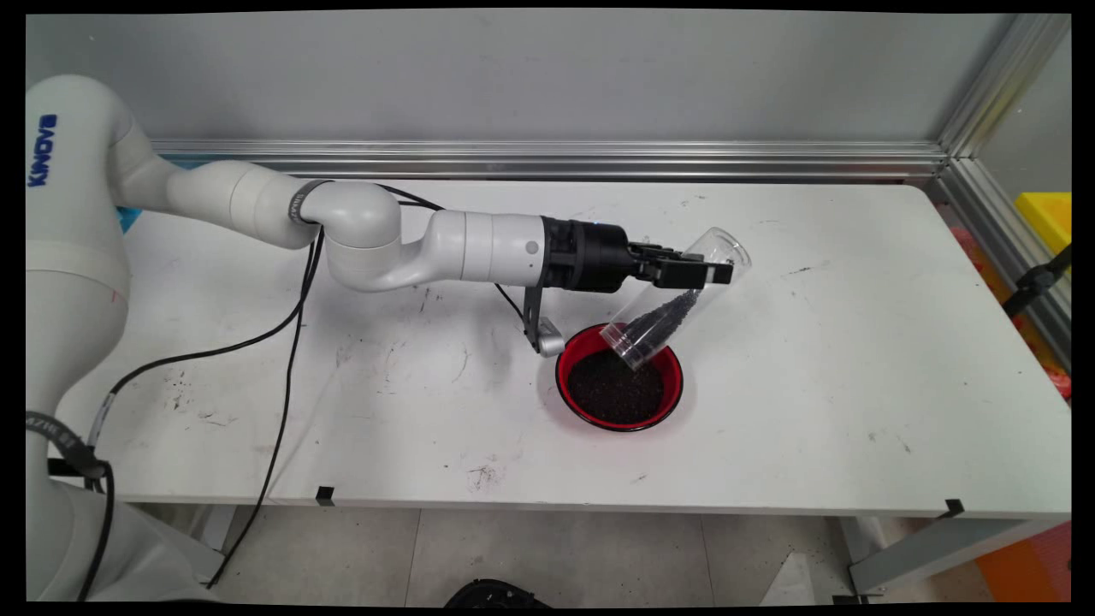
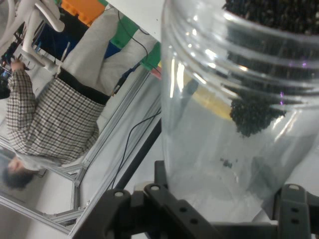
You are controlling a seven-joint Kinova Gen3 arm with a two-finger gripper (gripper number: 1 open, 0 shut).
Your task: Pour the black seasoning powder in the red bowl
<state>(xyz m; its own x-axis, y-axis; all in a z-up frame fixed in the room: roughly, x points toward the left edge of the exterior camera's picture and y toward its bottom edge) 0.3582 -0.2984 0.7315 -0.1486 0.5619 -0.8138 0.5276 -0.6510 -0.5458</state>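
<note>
My gripper (image 1: 714,272) is shut on a clear plastic cup (image 1: 676,299), held tilted with its mouth down over a red bowl (image 1: 676,376) on the white table (image 1: 855,385). Dark granules lie along the cup's lower side toward its mouth, and the bowl holds a heap of the same dark granules (image 1: 616,389). In the hand view the clear cup (image 2: 224,124) fills the right side between my fingers (image 2: 294,209), with dark granules (image 2: 254,114) gathered toward its threaded mouth at the top.
Black cables (image 1: 282,342) hang from the arm across the table's left half. An aluminium rail (image 1: 547,158) runs along the back wall. A yellow box (image 1: 1048,214) sits beyond the table's right edge. In the hand view a person in a checked shirt (image 2: 55,119) stands beyond the table.
</note>
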